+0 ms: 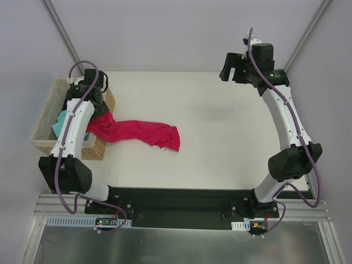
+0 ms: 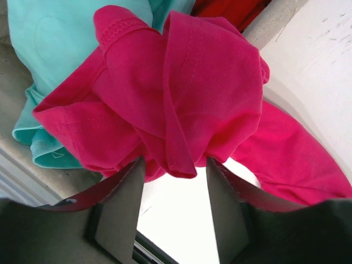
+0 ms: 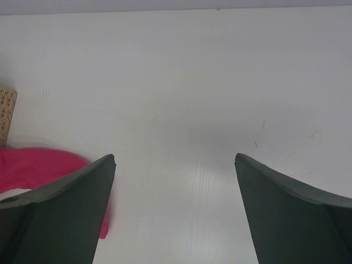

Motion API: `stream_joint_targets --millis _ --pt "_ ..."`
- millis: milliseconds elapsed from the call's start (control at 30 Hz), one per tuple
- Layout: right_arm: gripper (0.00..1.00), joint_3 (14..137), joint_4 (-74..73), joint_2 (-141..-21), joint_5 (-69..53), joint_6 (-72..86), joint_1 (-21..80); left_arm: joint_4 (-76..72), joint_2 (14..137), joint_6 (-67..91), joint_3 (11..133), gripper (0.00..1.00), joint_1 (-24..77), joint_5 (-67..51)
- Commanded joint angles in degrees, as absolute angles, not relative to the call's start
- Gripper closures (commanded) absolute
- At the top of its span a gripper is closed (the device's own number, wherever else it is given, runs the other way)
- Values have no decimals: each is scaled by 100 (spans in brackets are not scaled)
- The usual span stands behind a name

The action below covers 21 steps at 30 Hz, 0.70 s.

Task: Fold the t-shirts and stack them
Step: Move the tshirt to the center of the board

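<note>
The left gripper (image 2: 176, 163) is hanging over the rim of the basket (image 1: 94, 148). Its fingers are standing about half closed and closing on a thick wad of the crimson shirt (image 1: 137, 132). The rest of that shirt is trailing out over the rim and lying twisted like a rope across the table (image 1: 220, 143). The teal shirt (image 2: 60, 38) is sitting in the basket, pressing right against the wad. The right gripper (image 3: 175, 158) is hovering near the table's far right corner, with its fingers spread wide and nothing between them.

The grip is likely to be shallow, since the cloth is sitting only at the fingertips. A firm pull could be enough to let the wad slide free. The teal hem is lying against the crimson folds, so it may get dragged out with them, leaving two shirts tangled on the table. The cloth draped over the wicker rim could be catching there, and a tug might shift or tip the basket. With the shirt this twisted and the right arm well apart from it, folding before spreading it flat is likely to give a lumpy result.
</note>
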<state>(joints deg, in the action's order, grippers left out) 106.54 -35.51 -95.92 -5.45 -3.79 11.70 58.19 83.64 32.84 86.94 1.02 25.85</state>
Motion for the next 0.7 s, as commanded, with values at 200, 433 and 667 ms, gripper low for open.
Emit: stream_joint_targets --millis 200,433,667 --pt "9 10662 -3191 -9352 -800 -88 1432 5774 8429 3261 8780 80 35 2470" --pt "17 10302 -3032 -9413 -1019 228 1581 5774 8437 3261 8842 100 35 2330" --pt "19 9757 -2716 -9632 -1204 562 2038 5739 8148 3305 8772 100 35 2136"
